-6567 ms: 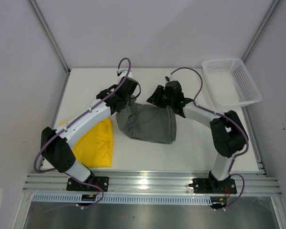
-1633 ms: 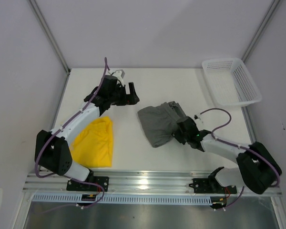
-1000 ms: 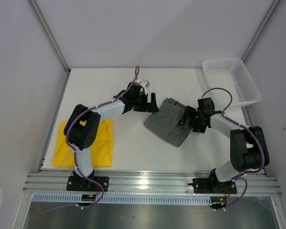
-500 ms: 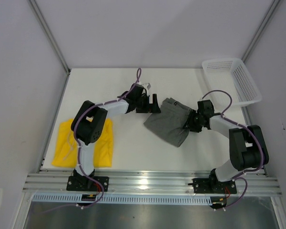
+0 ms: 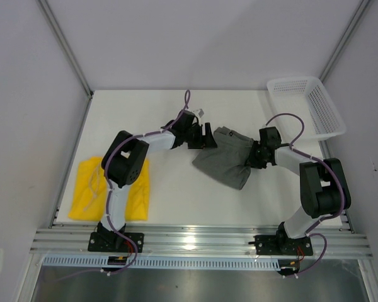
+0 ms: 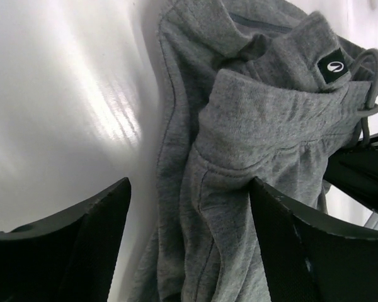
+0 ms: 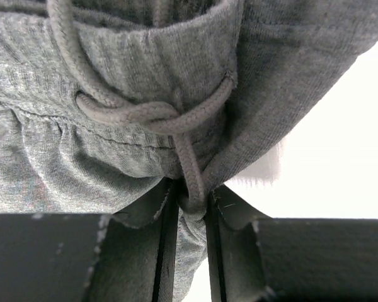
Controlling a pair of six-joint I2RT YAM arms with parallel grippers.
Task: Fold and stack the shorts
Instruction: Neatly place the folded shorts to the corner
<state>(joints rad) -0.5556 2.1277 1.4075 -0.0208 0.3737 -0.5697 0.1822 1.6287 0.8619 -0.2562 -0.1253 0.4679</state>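
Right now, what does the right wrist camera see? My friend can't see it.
The right gripper pinches a fold of the soft grey cloth shorts, catching their thick grey drawstring cord between nearly closed jaws. The white table shows at right.

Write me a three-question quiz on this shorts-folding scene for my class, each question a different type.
1. Fill in: the yellow shorts lie nearest the ___ arm's base.
2. True or false: the left gripper is shut on the grey shorts.
3. What does the right gripper pinch? A) the yellow shorts B) the grey shorts' drawstring and cloth C) nothing
Key: 1 left; 2 false, its jaws stand open; 3 B.
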